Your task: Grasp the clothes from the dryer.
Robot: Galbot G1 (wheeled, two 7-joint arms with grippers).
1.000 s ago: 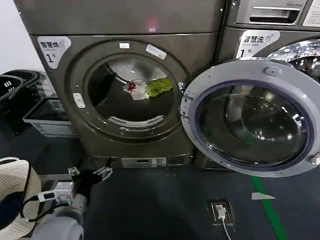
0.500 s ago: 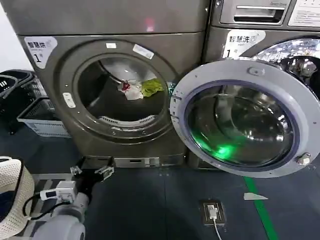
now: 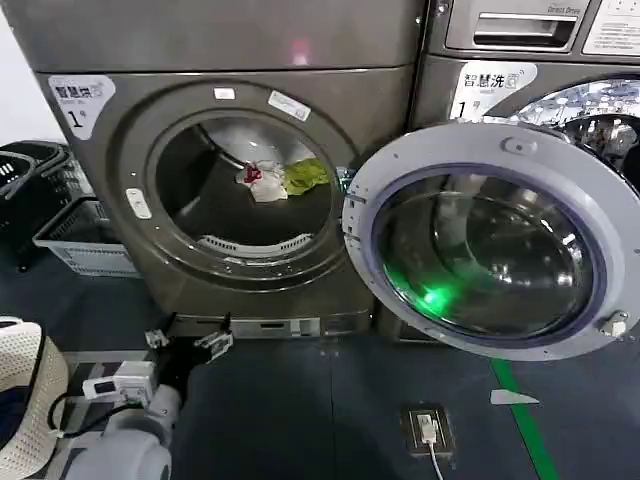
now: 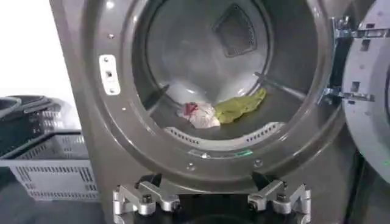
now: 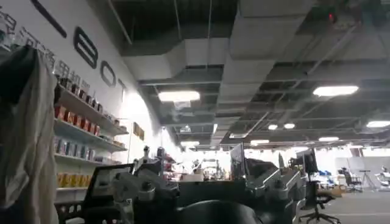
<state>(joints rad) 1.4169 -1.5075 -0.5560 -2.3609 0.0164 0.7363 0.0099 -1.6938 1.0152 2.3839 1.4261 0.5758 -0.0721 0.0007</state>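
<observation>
Barely shifted since earlier, left pincer (image 3: pixel 190 344) wide, low before dryer (image 3: pixel 110 200); should rise through port toward clothes (image 3: pixel 280 178) in upper-centre drum

Dryer (image 3: pixel 150 120): large bronze-grey front-loader, white "1" label at upper left of the front, round port uncovered. Its silver-rimmed glass door (image 3: pixel 485 240) is swung wide to the right, hinged beside the port.

Clothes (image 3: pixel 280 178): small soft bunch lying on the drum floor toward the back; white piece with red marks (image 4: pixel 200 114) touching a yellow-green piece (image 4: pixel 241 106) alongside.
</observation>
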